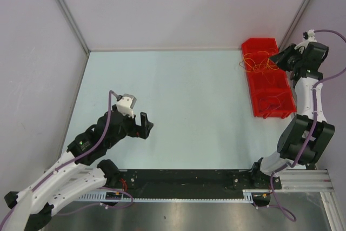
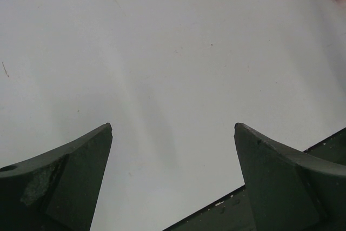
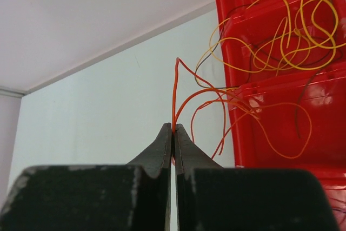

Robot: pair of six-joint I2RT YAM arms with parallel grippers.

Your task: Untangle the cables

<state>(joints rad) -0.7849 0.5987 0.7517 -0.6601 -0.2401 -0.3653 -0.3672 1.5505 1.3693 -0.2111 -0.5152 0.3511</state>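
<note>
1. Nearest, my right jaws: pinched together on one thin orange-red wire (image 3: 174, 96).
2. Curly red, yellow and dark cables (image 3: 281, 52) tangle in red plastic bin (image 3: 324, 106), far right of desk (image 1: 178, 106).
3. Judged light, limp, snag-prone; take single strands near free ends.
4. My left jaws: spread wide, empty.

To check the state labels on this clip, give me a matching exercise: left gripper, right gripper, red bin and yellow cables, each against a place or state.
1. left gripper
2. right gripper
3. red bin
4. yellow cables

A. shut on a red cable
B. sits at the far right of the table, divided into compartments
C. open above the table
D. tangled in loops in the bin

Pairs: 1-C, 2-A, 3-B, 4-D
</note>
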